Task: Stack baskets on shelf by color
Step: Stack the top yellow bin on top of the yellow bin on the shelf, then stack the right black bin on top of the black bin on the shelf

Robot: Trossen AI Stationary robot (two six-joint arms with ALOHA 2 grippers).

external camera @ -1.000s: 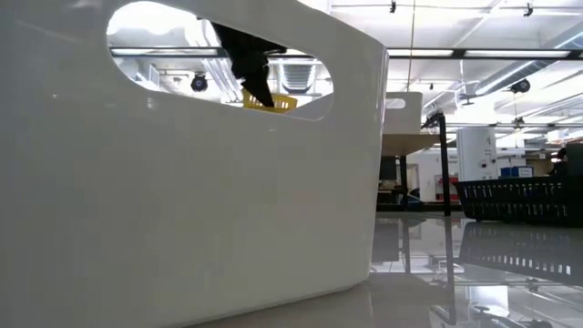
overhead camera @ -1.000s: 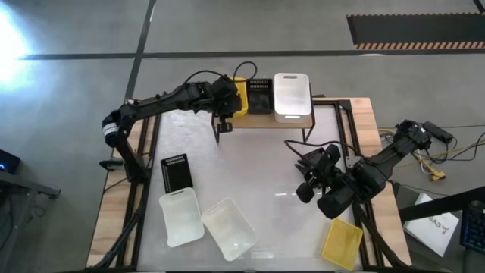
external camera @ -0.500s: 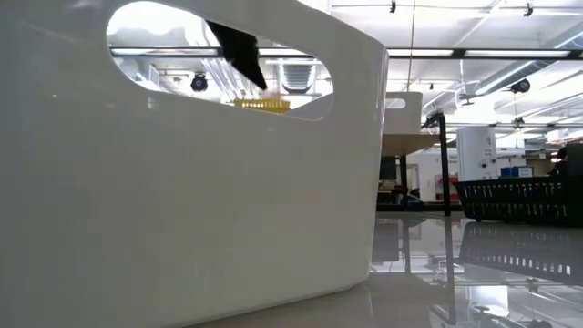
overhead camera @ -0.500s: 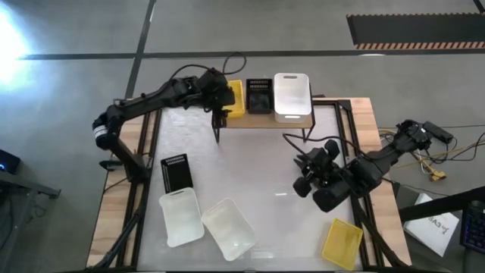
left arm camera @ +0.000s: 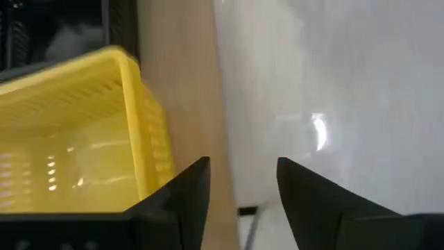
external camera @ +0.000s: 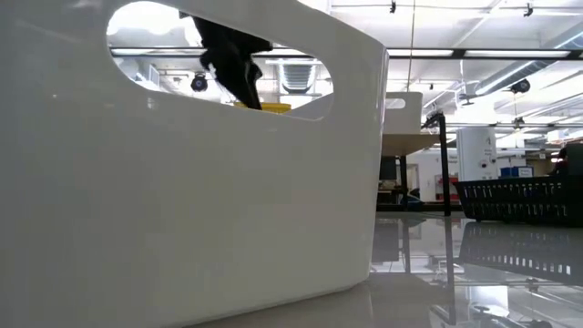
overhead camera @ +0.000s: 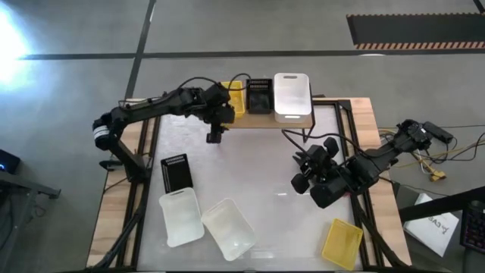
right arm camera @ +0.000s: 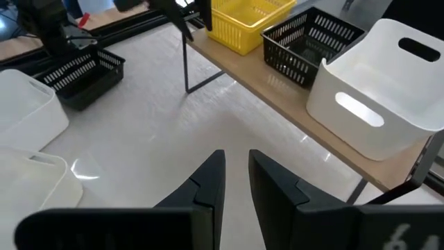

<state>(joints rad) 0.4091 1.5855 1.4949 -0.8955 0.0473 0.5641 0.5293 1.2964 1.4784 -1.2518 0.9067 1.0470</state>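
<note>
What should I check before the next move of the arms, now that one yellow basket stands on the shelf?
1. Yellow basket seated on the shelf: ok, it sits at the shelf's end beside the black basket.
2. Left end effector free of the basket: ok, open and empty, beside the basket's wall.
3. Right end effector empty: ok, open above the bare table.
4. One colour per place on the shelf: ok, yellow, black, then the white basket.
5. Baskets left on the table: not ok, a second yellow basket, a black one and two white ones wait.
6. Low view clear: not ok, a white basket fills it.
</note>
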